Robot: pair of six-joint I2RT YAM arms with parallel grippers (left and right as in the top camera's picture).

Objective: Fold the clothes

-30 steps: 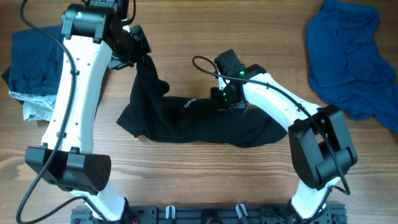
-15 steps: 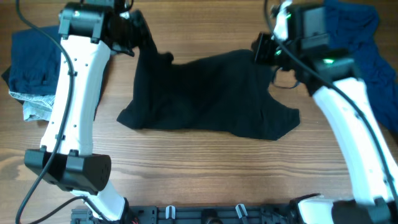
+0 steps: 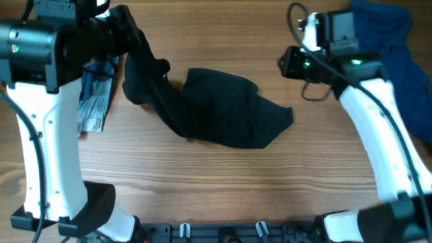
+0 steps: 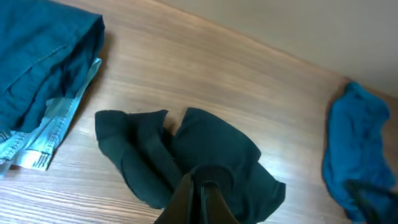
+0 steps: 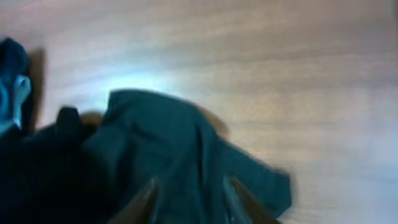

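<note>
The clothes (image 3: 223,111), a black garment, lie in a crumpled heap at the middle of the table. One end rises to the upper left, where my left gripper (image 3: 137,48) is shut on it. In the left wrist view the closed fingers (image 4: 200,194) pinch the black fabric (image 4: 186,146), which hangs down to the table. My right gripper (image 3: 287,64) hovers past the heap's right end with nothing in it. From the right wrist, its fingers stand apart (image 5: 193,202) above the dark cloth (image 5: 168,143) without touching it. No logo shows.
A loose blue garment (image 3: 385,40) lies at the back right corner, under the right arm. Folded blue and light denim clothes (image 3: 94,94) sit at the left edge, beside the left arm; they also show from the left wrist (image 4: 37,68).
My right gripper has opened and let go of the garment. The spread cloth has dropped into a heap toward the left. The left gripper still holds its end and has risen clearly.
</note>
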